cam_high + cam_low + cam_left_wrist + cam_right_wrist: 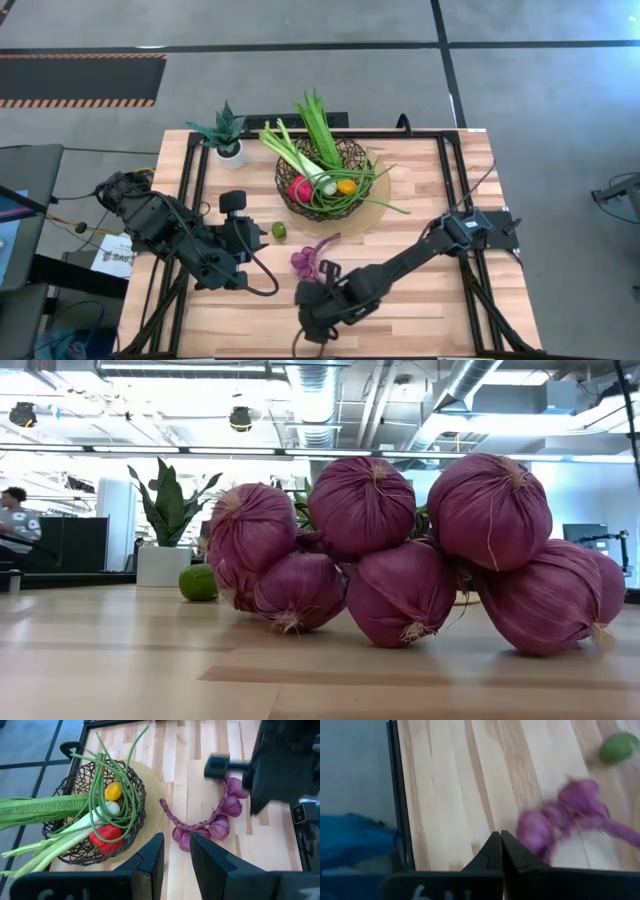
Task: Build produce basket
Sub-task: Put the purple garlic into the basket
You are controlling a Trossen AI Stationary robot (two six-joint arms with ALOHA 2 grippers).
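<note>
The basket [322,172] sits on a tan round mat [378,205] toward the far edge of the tabletop [440,310], about halfway along it; it already holds the leafy stalks [316,128], the leek [290,152], the long green beans [352,195], the red pepper [298,188] and the lemon [345,186]. Two things are not in yet: the lime [279,230] lies on the wood just beside the mat, and the purple onion string [312,260] lies near the middle of the tabletop, a little toward the near edge.

The right gripper [500,851] is close by the near end of the onion string; its fingers are pressed tight together with nothing between them (the onions lie just off to one side). The left gripper [176,851] waits near the lime, fingers a little apart and empty.

I think the onion step is on now; next the right gripper needs to open wide, go down over the string, squeeze it, then lift it into the basket.
</note>
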